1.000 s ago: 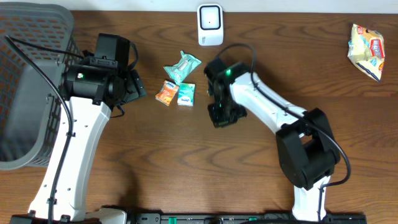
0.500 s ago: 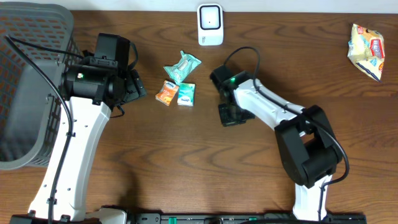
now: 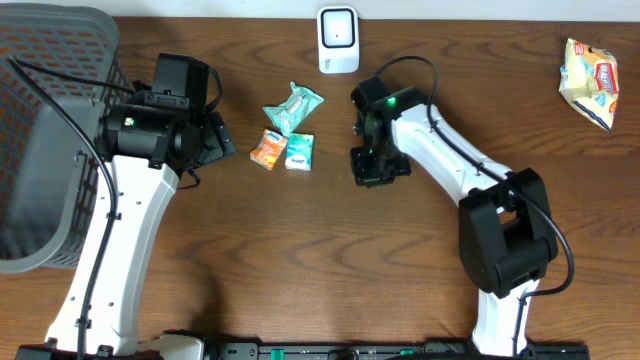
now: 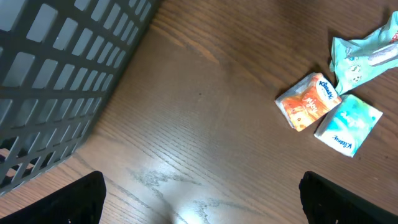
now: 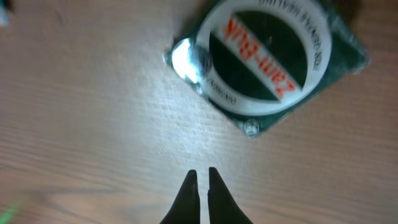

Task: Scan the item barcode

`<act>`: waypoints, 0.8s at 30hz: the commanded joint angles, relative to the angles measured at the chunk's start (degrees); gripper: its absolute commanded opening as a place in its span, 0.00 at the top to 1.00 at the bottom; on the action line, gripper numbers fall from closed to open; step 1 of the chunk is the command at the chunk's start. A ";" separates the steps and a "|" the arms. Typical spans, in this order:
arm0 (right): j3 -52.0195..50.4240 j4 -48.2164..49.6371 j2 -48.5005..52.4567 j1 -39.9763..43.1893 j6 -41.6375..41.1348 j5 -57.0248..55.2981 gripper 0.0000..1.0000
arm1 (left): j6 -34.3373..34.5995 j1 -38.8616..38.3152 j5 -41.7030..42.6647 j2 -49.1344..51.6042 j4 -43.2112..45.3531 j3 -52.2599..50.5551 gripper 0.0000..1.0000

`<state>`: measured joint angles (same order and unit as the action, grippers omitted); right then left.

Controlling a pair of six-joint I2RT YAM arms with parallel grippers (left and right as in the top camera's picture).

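Brown wood-grain table (image 3: 300,260) carries a grey basket (image 3: 40,120) at its left edge and a white scanner (image 3: 338,40) at the back. A square-cornered green Zam-Buk pack (image 5: 273,62) lies flat, label up, in the right wrist view. The right gripper (image 5: 200,177) points at it with its fingertips pressed together, just short of the pack and holding nothing. The left gripper (image 4: 202,196) hangs with its jaws wide apart near an orange packet (image 4: 308,102) and a teal Kleenex pack (image 4: 348,124).
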<state>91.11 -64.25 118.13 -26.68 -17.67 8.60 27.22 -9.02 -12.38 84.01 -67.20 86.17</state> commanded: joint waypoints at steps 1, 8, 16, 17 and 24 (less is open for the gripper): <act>-3.02 -0.07 0.13 -3.50 -0.07 -7.41 0.99 | 0.52 0.22 -0.74 0.24 -0.24 -0.07 0.02; -10.16 10.36 0.13 -3.69 -6.12 -12.17 0.99 | 0.52 0.22 -0.74 0.24 -0.24 -0.07 0.02; -11.30 16.33 0.13 0.26 -7.41 -16.76 0.99 | 0.52 0.22 -0.76 0.24 -0.24 -0.07 0.02; -11.19 16.35 0.11 0.83 -7.41 -17.03 0.99 | 0.52 0.22 -0.74 0.24 -0.24 -0.07 0.02; -4.81 10.32 0.04 4.79 -5.22 -11.39 0.99 | 0.52 0.22 -0.74 0.24 -0.24 -0.07 0.02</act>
<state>81.69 -51.62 118.13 -22.92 -23.92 -5.87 27.22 -9.02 -12.38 84.01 -67.18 86.17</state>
